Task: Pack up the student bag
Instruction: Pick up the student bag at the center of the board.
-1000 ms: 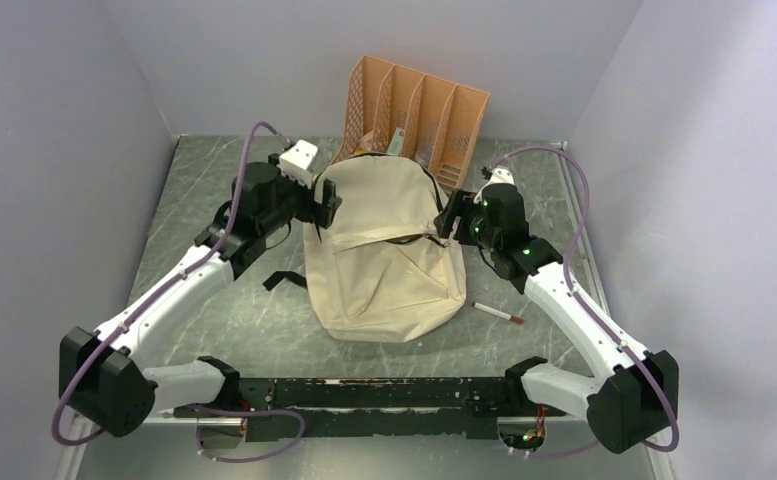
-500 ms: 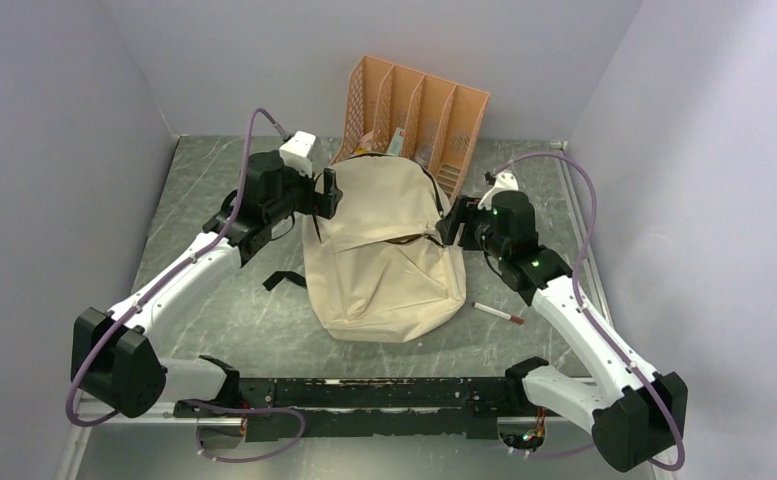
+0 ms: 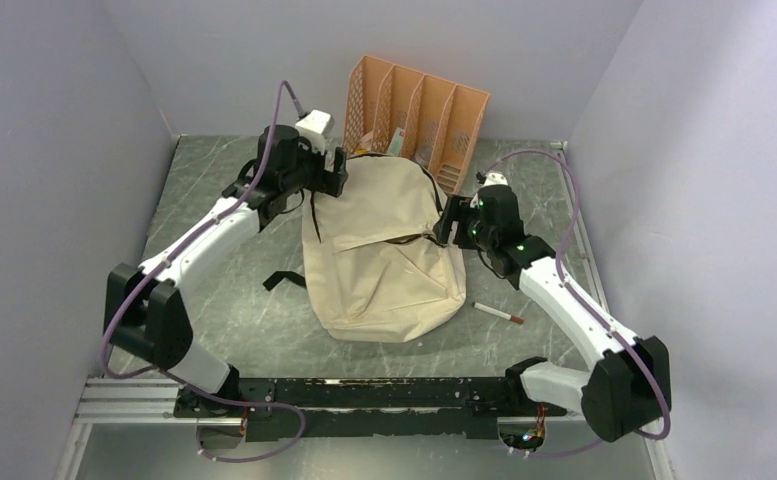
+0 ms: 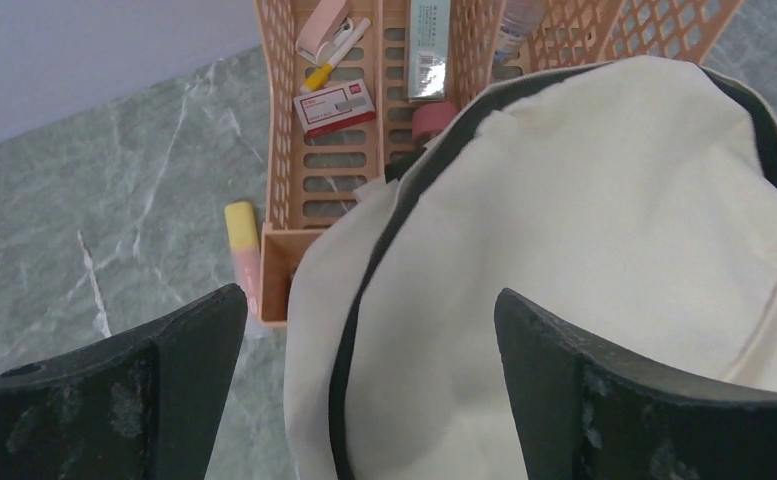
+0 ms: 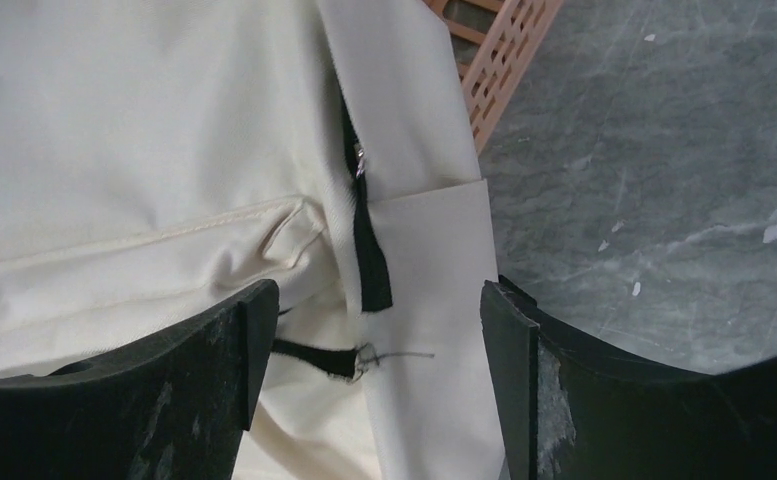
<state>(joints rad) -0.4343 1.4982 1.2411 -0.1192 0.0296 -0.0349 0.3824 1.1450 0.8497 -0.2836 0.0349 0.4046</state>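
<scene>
While the student bag point(image 3: 384, 250) lies flat on the counter point(image 3: 224, 300), packing looks barely begun: the left gripper point(image 4: 364, 330) hovers released over its far-left corner, the right gripper point(image 5: 374, 320) gapes empty above its right-side zipper point(image 5: 364, 230), supplies point(image 4: 334, 105) sit in the organizer point(image 3: 359, 105) behind it, a pen point(image 3: 497, 313) beside it

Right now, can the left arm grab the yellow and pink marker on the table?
Probably yes. The marker lies uncovered on the table beside the orange organizer, just ahead of the open left gripper. The organizer's wall might crowd one finger.
</scene>
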